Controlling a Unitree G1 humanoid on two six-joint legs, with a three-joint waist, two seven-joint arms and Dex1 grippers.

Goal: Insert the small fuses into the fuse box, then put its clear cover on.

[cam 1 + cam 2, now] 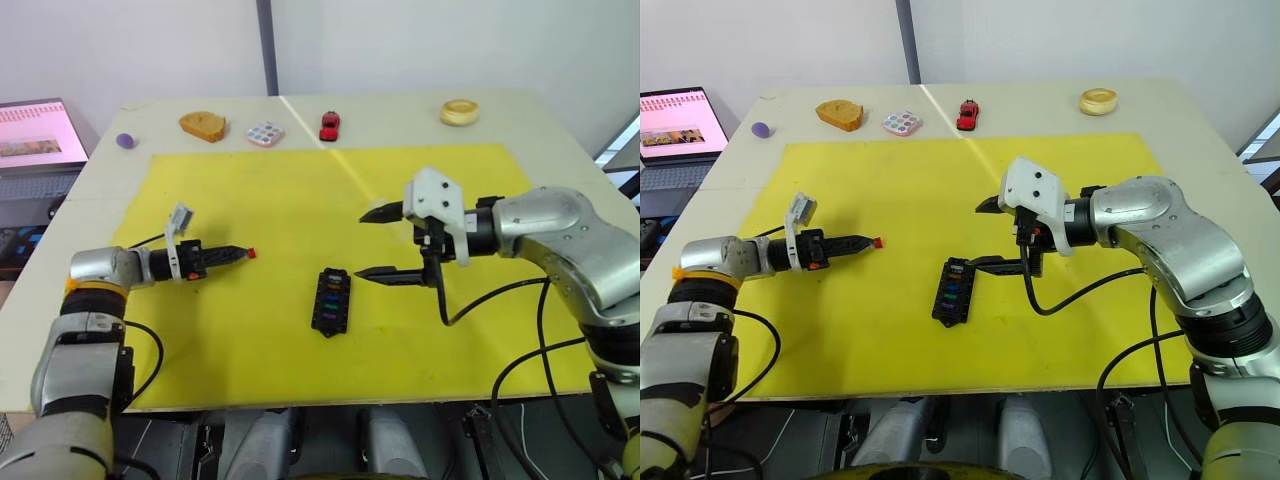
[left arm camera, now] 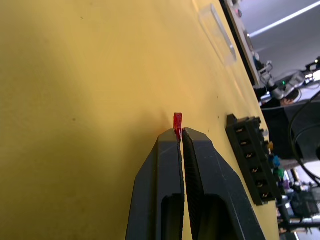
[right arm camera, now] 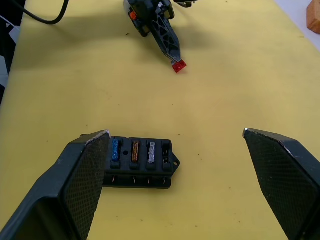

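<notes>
The black fuse box [image 1: 331,300] lies on the yellow mat [image 1: 280,190] near its middle, with several coloured fuses [image 3: 133,150] seated in one row. My left gripper [image 1: 241,254] hovers to the left of the box, shut on a small red fuse [image 1: 251,253] that sticks out past its tips [image 2: 177,121]. My right gripper [image 1: 372,243] hangs open just right of the box, one finger [image 1: 385,274] close to the box's far end. The clear cover [image 2: 218,34] lies on the mat beyond the box in the left wrist view.
Along the table's far edge sit a purple ball [image 1: 125,140], a bread slice [image 1: 203,125], a pastel tile [image 1: 265,133], a red toy car [image 1: 329,124] and a tan ring [image 1: 459,111]. A laptop [image 1: 35,135] stands at the left.
</notes>
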